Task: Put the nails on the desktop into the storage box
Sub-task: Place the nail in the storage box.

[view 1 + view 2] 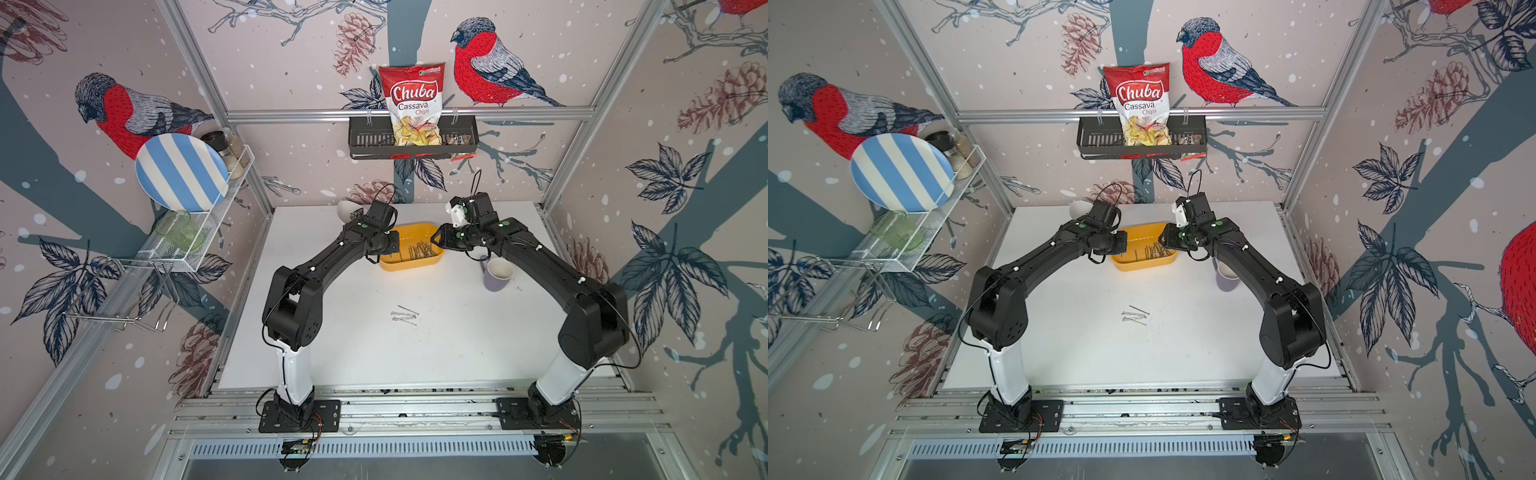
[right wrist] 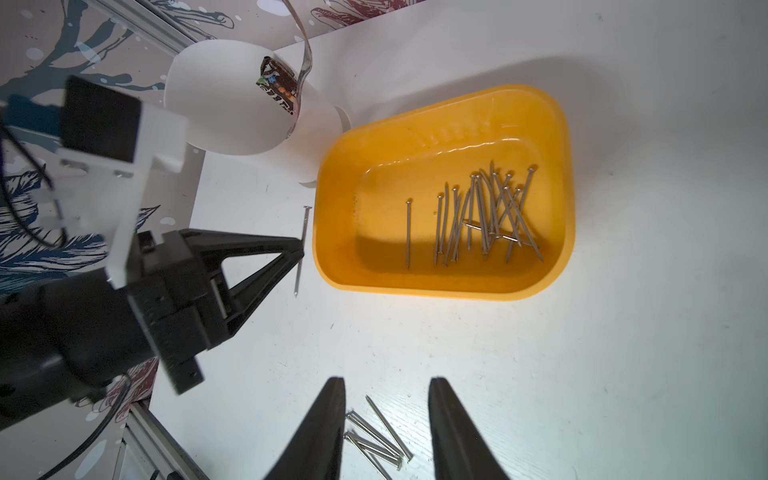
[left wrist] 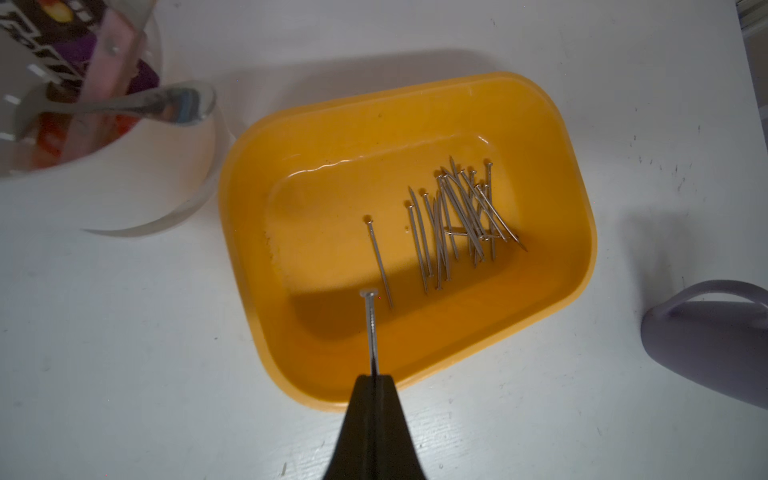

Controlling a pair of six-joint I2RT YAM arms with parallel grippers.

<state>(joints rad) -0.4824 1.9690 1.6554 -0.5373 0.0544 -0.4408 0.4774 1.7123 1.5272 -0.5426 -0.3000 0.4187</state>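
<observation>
Crowding the far end of the desktop (image 1: 374, 353), a white cup (image 2: 232, 108) stands just beside the storage box (image 1: 409, 267) on the robot's left. A purple mug (image 1: 496, 274) stands near the box on the robot's right, partly under the right arm (image 1: 540, 259). The cup holds a spoon (image 3: 166, 104) and a printed packet (image 3: 45, 41) whose writing is too blurred to read.

The yellow box holds most of the nails (image 3: 457, 216): a crossed heap toward one end and a single one lying apart. A small cluster of loose nails (image 1: 404, 316) lies on the bare desktop, well apart from the box, toward the arm bases.

The left gripper (image 3: 374, 377) is pinched tight on one nail (image 3: 371, 328), whose head points over the box's rim. The right gripper (image 2: 386, 380) stands partly spread and empty; the loose cluster shows between its jaws in the right wrist view.

On the back wall a black slotted basket (image 1: 365, 141) carries a red and white bag (image 1: 411, 104) printed "Chuba Cassava Chips". A wire rack (image 1: 224, 216) on the left wall holds a blue-striped plate (image 1: 180, 172) and a green glass (image 1: 178, 232).
</observation>
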